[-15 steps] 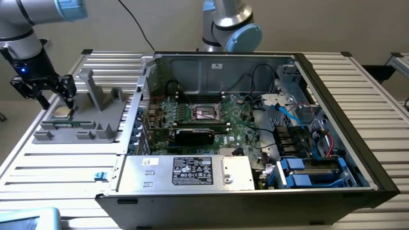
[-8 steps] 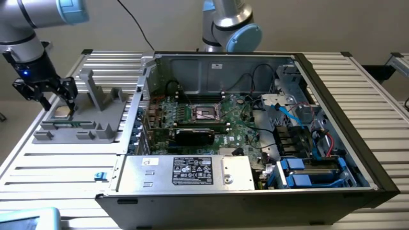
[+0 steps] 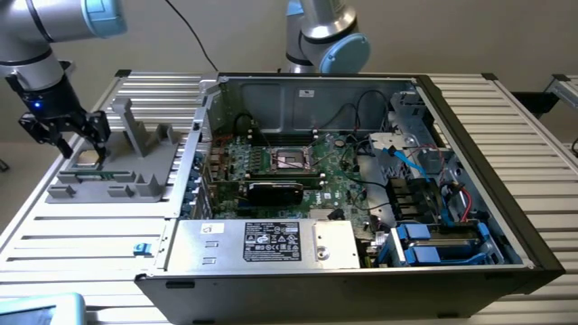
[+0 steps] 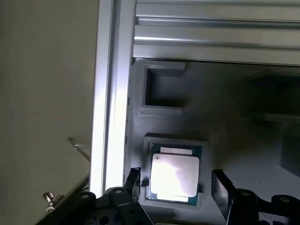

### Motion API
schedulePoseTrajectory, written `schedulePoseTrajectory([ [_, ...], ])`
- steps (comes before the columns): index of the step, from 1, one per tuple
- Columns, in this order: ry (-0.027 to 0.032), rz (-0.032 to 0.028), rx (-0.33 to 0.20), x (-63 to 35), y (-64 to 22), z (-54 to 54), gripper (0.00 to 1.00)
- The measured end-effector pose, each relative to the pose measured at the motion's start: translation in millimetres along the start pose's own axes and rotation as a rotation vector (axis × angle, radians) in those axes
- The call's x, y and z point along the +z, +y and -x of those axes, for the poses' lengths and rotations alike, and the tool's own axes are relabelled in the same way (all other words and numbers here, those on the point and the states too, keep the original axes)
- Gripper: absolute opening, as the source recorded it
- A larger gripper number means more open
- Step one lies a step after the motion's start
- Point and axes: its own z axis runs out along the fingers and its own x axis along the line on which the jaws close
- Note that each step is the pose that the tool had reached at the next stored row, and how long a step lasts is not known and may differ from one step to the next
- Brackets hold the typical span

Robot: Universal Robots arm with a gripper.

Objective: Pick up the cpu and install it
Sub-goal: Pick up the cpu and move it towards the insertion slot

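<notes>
Claw is spread wide with nothing in it, fingers straddling the cpu with a gap on each side. The cpu lies flat in its recess in the grey holder, at the exterior view's left, mid-height. Step in hand looks like the pick. My take: centre on the chip, square to its edges, come straight down, close gently on the rim. The recess walls look tight. The holder sits on the slatted table. Farther off, centre frame, is the open pc case with the socket, well apart.
</notes>
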Motion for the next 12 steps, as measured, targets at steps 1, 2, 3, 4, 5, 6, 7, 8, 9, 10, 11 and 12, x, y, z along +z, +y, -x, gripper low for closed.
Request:
schedulePoseTrajectory([
  [1, 0.0001, -0.0001, 0.0, 0.9, 0.0, 0.0, 0.72],
  [2, 0.0, 0.0, 0.0, 1.8, 0.1, 0.0, 0.72],
  [3, 0.0001, -0.0001, 0.0, 2.6, 0.1, 0.0, 0.72],
  [4, 0.0002, -0.0001, 0.0, 3.3, 0.0, 0.0, 0.72],
  [5, 0.0004, -0.0001, 0.0, 3.8, 0.1, 0.0, 0.72],
  [6, 0.0009, -0.0001, 0.0, 4.1, 0.1, 0.0, 0.72],
  [7, 0.0015, 0.0, 0.001, 4.4, 0.1, 0.1, 0.72],
  [8, 0.0023, 0.0001, 0.001, 4.8, 0.2, 0.2, 0.72],
  [9, 0.0034, 0.0002, 0.001, 5.2, 0.1, 0.3, 0.72],
  [10, 0.0045, 0.0002, 0.001, 5.5, 0.1, 0.5, 0.72],
  [11, 0.0048, 0.0002, 0.001, 5.9, 0.1, 0.6, 0.72],
  [12, 0.0056, 0.0003, 0.001, 6.2, 0.1, 0.8, 0.72],
])
